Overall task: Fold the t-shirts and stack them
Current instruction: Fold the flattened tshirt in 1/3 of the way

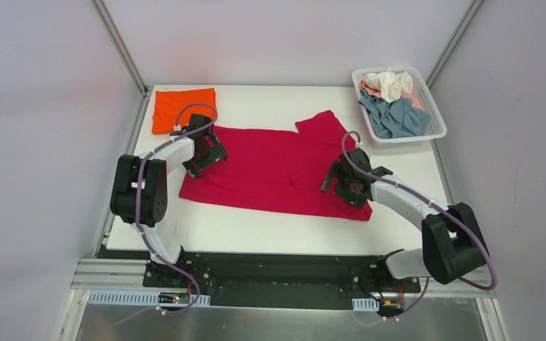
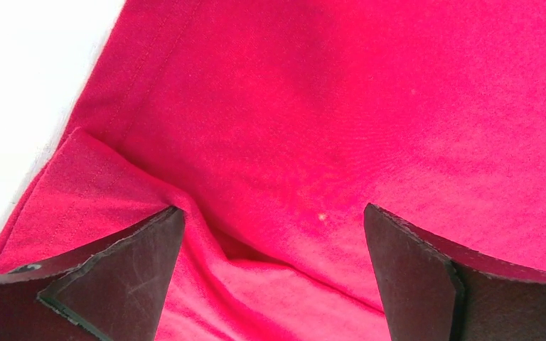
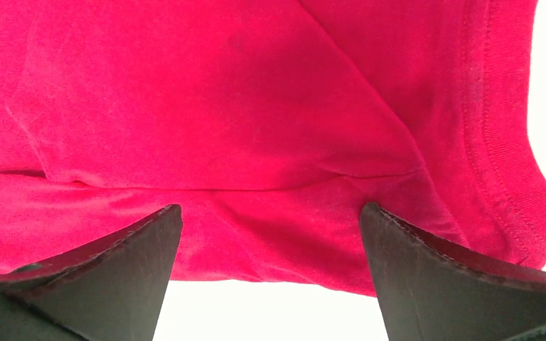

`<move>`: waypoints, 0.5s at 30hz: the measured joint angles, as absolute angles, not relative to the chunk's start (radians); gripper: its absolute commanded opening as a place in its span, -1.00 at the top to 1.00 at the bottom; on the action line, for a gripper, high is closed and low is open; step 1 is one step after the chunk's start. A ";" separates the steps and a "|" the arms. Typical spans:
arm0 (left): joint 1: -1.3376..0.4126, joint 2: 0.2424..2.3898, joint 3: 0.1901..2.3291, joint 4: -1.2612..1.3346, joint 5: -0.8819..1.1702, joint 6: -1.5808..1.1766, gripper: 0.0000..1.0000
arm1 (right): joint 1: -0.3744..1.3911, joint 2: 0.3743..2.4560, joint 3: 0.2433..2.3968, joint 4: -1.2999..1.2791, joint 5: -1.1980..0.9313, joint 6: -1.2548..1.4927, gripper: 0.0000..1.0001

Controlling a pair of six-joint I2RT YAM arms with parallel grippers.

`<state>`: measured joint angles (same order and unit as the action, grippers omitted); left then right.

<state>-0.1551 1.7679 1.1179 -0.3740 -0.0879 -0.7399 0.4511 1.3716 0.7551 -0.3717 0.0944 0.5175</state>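
A crimson red t-shirt (image 1: 277, 167) lies spread across the middle of the white table, one sleeve (image 1: 323, 126) sticking out toward the back. My left gripper (image 1: 206, 158) is open, low over the shirt's left end; in the left wrist view (image 2: 274, 241) its fingers straddle a creased fold of red cloth (image 2: 313, 106). My right gripper (image 1: 341, 183) is open over the shirt's right end; in the right wrist view (image 3: 270, 241) its fingers straddle the shirt's near edge (image 3: 256, 213). A folded orange t-shirt (image 1: 183, 108) lies at the back left.
A white slatted basket (image 1: 435, 114) at the back right holds crumpled grey-blue (image 1: 398, 117), cream (image 1: 391, 84) and pale pink (image 1: 371, 89) shirts. The table's front edge (image 1: 270, 250) runs just ahead of the arm bases. Grey walls stand on both sides.
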 measured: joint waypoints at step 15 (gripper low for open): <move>-0.200 1.422 0.751 -0.380 -0.113 -0.832 -0.98 | 0.448 1.146 0.577 -0.437 0.043 0.574 -0.99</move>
<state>-0.2005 1.4216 0.7513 -0.3798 -0.1127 -0.8322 0.4484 1.1461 0.5766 -0.4366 0.0429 0.5739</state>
